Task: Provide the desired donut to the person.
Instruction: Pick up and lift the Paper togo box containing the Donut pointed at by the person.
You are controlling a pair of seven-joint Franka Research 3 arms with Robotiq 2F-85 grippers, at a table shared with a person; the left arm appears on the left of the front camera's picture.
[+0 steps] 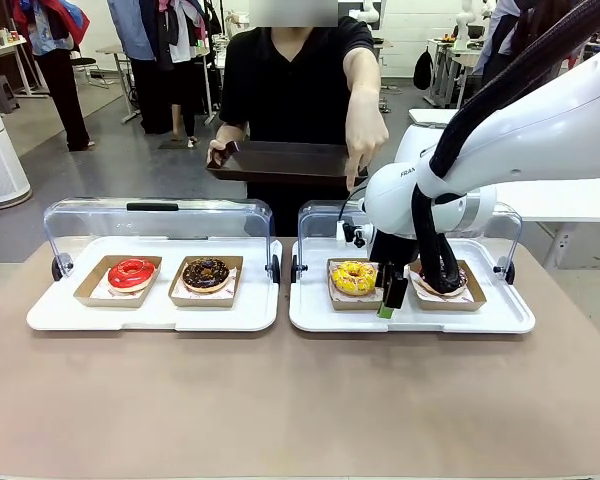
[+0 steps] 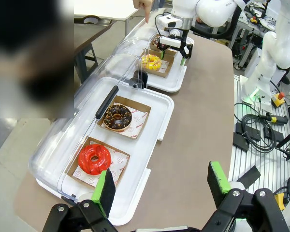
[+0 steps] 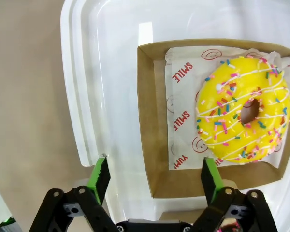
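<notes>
Judging by the person's hand, whose finger points down over the right-hand white tray, the wanted piece is the yellow donut, which sits on printed paper in a shallow cardboard box on that tray, under the raised clear lid. It looks light, soft and easily marked, and the icing and sprinkles would likely smear or stick under the pads, so the stiff box wall seems the better place to take hold, with the donut carried level inside it. The right tool hangs over the box with its jaws wide apart, one finger outside the wall above the white tray and the other inside, close to the donut's edge, clamped on nothing. The left tool is also spread apart and empty, high above the desk near the red donut. Only the right wrist camera makes clear how the fingers straddle the wall; the front camera gives the pointing finger and the dark tray the person holds ready, and the left wrist camera lays out the whole row, chocolate donut included
</notes>
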